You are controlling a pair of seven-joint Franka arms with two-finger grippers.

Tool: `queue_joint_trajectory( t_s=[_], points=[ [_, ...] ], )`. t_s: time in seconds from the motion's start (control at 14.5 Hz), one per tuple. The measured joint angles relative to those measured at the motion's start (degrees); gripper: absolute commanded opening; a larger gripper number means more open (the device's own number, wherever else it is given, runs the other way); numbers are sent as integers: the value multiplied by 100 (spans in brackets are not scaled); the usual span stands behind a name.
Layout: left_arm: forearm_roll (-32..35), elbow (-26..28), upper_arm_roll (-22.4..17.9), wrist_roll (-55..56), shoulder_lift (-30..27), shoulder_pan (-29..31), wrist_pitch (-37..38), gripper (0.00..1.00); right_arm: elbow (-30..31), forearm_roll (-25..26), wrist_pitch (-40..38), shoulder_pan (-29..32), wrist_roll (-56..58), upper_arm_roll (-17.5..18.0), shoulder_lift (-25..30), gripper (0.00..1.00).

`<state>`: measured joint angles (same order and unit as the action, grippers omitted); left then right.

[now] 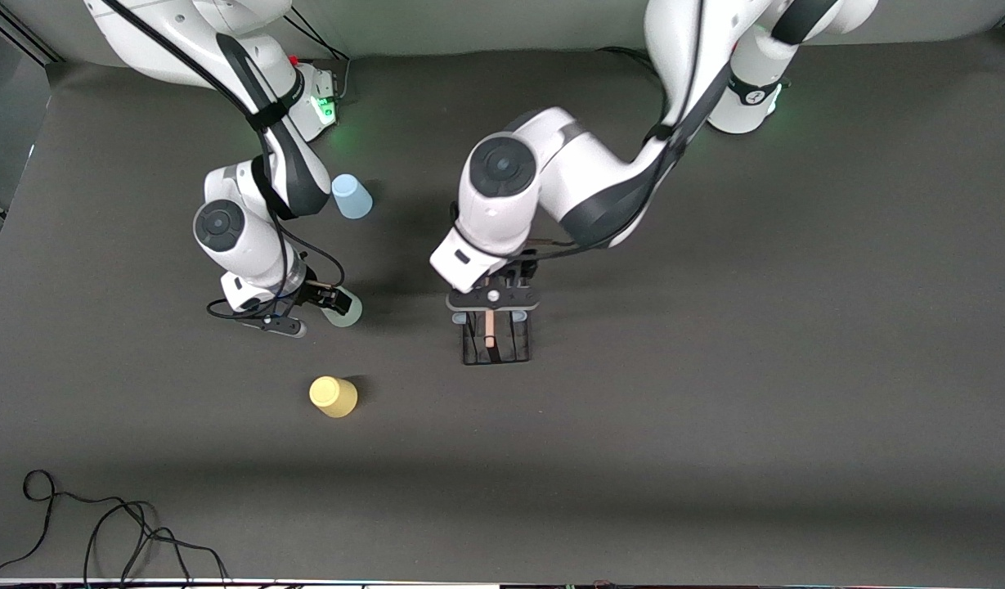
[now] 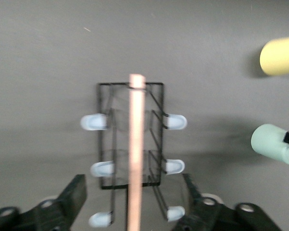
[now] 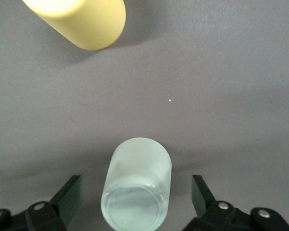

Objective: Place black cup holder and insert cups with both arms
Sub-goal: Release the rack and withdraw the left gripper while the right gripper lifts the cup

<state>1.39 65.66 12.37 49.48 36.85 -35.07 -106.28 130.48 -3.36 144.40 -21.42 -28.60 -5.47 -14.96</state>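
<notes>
Your black cup holder [image 1: 496, 338] stands on the table [image 1: 715, 368] near its middle, its long axis and its wooden rod handle [image 1: 489, 327] running toward and away from the front camera. The prongs with pale blue caps [image 2: 93, 121] stick out to either side, across that axis. Your left gripper [image 1: 492, 304] sits over the end of the holder farther from the front camera; in the left wrist view its fingers [image 2: 73, 193] are spread wide, one on each side of the rod, gripping nothing. Your right gripper [image 1: 326, 301] is down at the pale green cup [image 1: 344, 308], toward the right arm's end of the table. That cup stands mouth down between the parted fingers [image 3: 68, 195], with clear space on both sides, so it is not grasped. The yellow cup [image 1: 334, 396] is nearer the front camera than the green one, and the light blue cup [image 1: 351, 196] is farther from it, beside the right arm.
</notes>
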Motion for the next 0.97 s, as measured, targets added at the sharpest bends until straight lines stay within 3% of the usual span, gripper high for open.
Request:
queue_joint_trajectory(
  t_s=[0.48,0.55,0.62,0.69,0.97],
  points=[
    [-264,-23,-25,-1851,-1690,1870,2479,100,33,0,2,1,-3,-4,-232,100],
    [-265,-11,-33,-2181,-1874,2139,2739,100,36,0,0,1,-4,-4,-236,91],
    [-264,21,-38,-2506,-2023,2395,2932,100,41,0,-1,2,-5,-4,-239,41],
    [-264,111,-44,-2846,-2159,2654,3038,100,45,-1,-1,2,-5,-4,-242,0],
    [-268,918,-60,-3855,-2642,3590,2977,100,38,-1,-11,1,-7,1,-231,0]
  ],
)
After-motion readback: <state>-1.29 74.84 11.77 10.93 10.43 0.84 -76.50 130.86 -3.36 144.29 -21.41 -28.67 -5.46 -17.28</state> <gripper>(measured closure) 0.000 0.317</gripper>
